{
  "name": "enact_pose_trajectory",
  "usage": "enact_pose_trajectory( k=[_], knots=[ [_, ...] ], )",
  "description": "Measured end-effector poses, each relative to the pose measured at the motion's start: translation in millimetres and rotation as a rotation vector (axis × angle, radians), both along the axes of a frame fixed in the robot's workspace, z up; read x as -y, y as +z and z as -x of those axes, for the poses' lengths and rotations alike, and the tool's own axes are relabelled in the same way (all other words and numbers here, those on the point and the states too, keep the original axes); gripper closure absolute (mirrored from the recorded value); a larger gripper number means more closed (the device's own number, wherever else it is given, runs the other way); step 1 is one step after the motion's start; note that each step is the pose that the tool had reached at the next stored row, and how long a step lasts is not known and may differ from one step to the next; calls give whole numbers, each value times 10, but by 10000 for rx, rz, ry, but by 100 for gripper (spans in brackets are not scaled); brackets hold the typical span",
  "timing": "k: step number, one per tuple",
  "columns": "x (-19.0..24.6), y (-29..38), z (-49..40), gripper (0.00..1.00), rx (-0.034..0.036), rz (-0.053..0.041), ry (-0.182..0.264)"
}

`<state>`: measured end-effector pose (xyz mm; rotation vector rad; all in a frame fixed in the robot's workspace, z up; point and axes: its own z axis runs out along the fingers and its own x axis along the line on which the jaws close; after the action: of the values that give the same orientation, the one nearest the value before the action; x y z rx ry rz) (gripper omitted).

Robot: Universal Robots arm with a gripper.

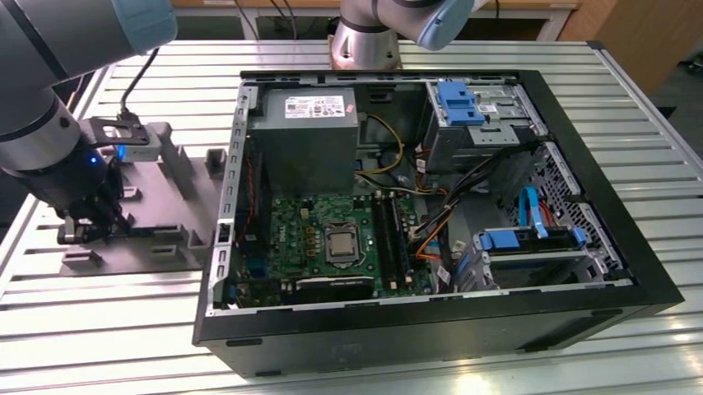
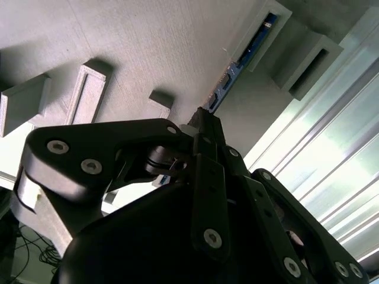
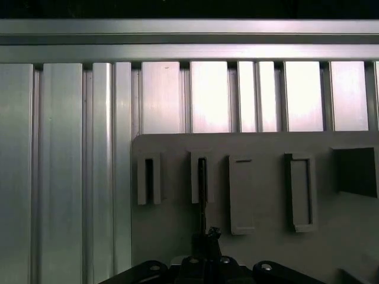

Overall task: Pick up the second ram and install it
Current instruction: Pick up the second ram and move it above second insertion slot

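I have the arm parked at the exterior view's left, about mid-height in the frame, with the gripper (image 1: pixel 92 229) lowered onto the grey moulded holder (image 1: pixel 165 251) that lies on the slatted aluminium bench (image 1: pixel 99 329). In both wrist views the gripper (image 2: pixel 204 116) (image 3: pixel 204 238) has its fingers drawn together on the near end of the second ram (image 2: pixel 244 57).

From the second wrist view I read the stick as a thin board with a blue edge. It runs from the fingertips away to a raised post of the holder (image 2: pixel 148 41), where its far end sits in a slot. In the first wrist view I see the second ram (image 3: pixel 202 192) edge-on as a narrow dark line. It stands upright in one of the slotted posts, with the holder (image 3: pixel 172 231) flat beneath it and the bench (image 3: pixel 71 148) beyond.

The open computer case (image 1: pixel 439 333) fills the centre and the exterior view's right, just beside the holder. Inside I can make out the silver power supply (image 1: pixel 308 140) in the upper part, the green motherboard (image 1: pixel 313 239) below it, and the long black memory slots (image 1: pixel 387 239) near the board's right edge, well apart from the gripper.
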<state>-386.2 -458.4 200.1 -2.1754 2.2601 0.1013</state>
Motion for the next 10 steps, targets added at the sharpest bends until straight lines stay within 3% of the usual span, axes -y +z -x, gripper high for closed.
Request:
enact_pose_trajectory(
  k=[10],
  knots=[
    [1,12,1,88,-6,4,145]
  ],
)
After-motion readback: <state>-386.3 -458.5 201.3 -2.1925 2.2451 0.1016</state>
